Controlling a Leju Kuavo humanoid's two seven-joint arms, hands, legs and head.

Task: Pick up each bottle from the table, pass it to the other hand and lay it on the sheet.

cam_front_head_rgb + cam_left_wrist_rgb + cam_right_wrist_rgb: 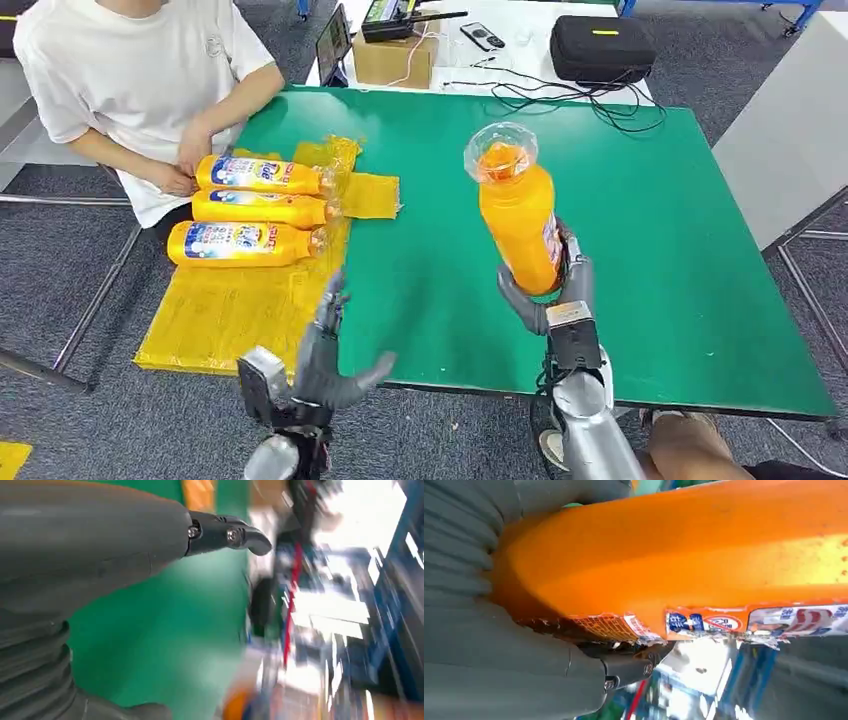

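My right hand (558, 292) grips the lower end of an orange bottle (518, 212) and holds it upright above the green table (660, 230), its clear cap toward the camera. The right wrist view shows the orange bottle (684, 555) close up with its torn label, wrapped by my right hand (499, 645). My left hand (330, 350) hovers at the table's near edge with spread fingers and holds nothing; its thumb and a dark finger (225, 534) show in the blurred left wrist view. Three orange bottles (250, 210) lie side by side on the yellow sheet (220, 310).
A person in a white shirt (130, 70) sits at the table's left end, hands (180, 165) beside the laid bottles. Behind the green table stands a white table with a cardboard box (395, 58), a black case (600, 47) and cables (570, 95).
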